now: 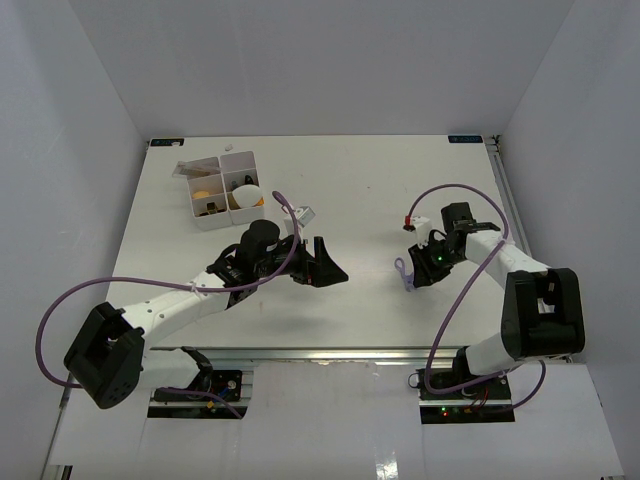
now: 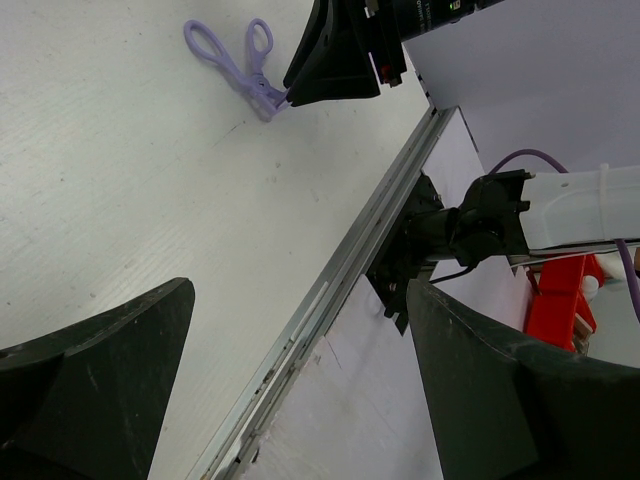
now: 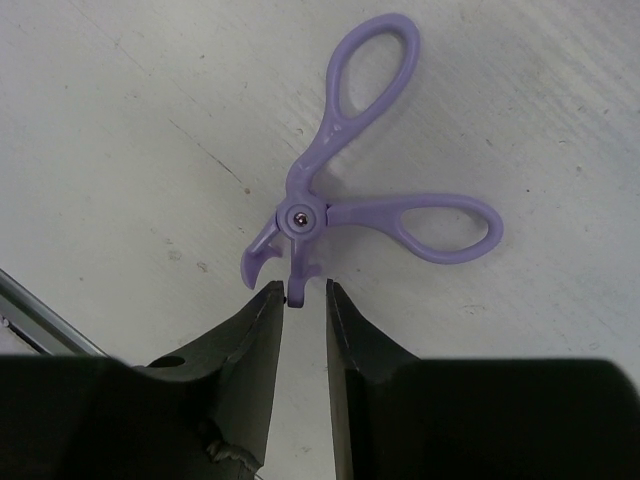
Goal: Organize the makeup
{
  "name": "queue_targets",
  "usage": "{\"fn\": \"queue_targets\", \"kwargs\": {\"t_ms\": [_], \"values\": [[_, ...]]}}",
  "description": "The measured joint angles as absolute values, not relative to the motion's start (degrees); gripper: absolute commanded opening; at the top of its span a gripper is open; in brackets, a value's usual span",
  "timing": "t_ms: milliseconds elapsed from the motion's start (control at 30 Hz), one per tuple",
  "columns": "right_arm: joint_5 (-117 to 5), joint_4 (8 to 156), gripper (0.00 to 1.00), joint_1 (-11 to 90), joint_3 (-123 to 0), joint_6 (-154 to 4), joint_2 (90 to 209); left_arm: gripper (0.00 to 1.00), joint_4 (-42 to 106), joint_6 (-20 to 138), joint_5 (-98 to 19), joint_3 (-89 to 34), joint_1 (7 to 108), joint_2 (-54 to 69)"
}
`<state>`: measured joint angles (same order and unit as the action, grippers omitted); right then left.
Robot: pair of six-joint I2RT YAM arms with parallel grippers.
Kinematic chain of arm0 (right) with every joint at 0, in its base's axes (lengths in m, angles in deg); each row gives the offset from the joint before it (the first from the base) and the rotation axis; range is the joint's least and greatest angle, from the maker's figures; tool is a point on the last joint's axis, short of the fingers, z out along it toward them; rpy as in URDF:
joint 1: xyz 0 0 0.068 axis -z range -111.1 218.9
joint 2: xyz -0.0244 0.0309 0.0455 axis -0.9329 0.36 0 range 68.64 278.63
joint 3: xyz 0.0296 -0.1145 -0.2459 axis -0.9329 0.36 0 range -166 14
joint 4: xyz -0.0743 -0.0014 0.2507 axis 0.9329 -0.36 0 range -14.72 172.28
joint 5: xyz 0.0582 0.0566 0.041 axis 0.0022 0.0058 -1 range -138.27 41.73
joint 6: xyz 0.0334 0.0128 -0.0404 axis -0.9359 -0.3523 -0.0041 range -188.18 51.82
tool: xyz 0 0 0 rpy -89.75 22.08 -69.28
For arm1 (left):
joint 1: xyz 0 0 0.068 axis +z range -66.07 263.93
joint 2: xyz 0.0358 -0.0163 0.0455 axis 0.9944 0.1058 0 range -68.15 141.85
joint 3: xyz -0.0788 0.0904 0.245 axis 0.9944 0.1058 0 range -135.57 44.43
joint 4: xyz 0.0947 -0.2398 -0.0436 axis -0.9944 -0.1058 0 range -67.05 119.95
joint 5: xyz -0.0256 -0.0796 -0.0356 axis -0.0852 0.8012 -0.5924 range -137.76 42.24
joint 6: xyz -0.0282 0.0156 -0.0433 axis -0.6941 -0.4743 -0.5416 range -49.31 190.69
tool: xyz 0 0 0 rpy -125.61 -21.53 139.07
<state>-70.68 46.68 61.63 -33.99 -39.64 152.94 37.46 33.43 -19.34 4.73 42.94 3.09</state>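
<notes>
A purple scissor-handled eyelash curler [image 3: 340,200] lies flat on the white table; it also shows in the top view [image 1: 404,274] and the left wrist view [image 2: 235,62]. My right gripper [image 3: 298,292] is low over it, jaws a narrow gap apart, with the curler's short end between the fingertips [image 3: 265,300] and not clamped. My left gripper [image 2: 300,290] is wide open and empty above the middle of the table, left of the curler [image 1: 325,268]. The white compartmented box [image 1: 236,158] at the back left holds a beige sponge [image 1: 247,194] and other small items. A small clear packet [image 1: 305,213] lies beside the box.
A small red-and-white camera sits on the right gripper. Purple cables loop over both arms [image 1: 285,205]. The metal front rail [image 2: 340,270] marks the table's near edge. White walls enclose the table on three sides.
</notes>
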Motion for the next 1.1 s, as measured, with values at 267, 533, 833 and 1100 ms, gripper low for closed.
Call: {"fn": "queue_targets", "kwargs": {"t_ms": [267,533,833,1100], "values": [[-70.6,46.9,0.19,61.2,-34.0,-40.2,154.1,0.98,37.6,33.2,-19.3,4.7,42.9,3.1],[-70.6,47.8,0.13,61.0,-34.0,-40.7,154.1,0.98,39.1,32.1,-18.6,4.7,42.9,4.1],[-70.4,47.9,0.1,61.0,-34.0,-40.6,153.1,0.98,40.3,30.8,-17.6,4.7,42.9,6.9],[-71.4,47.7,0.09,61.0,-34.0,-39.0,146.3,0.98,43.2,29.1,-16.9,4.7,42.9,9.0]]}}
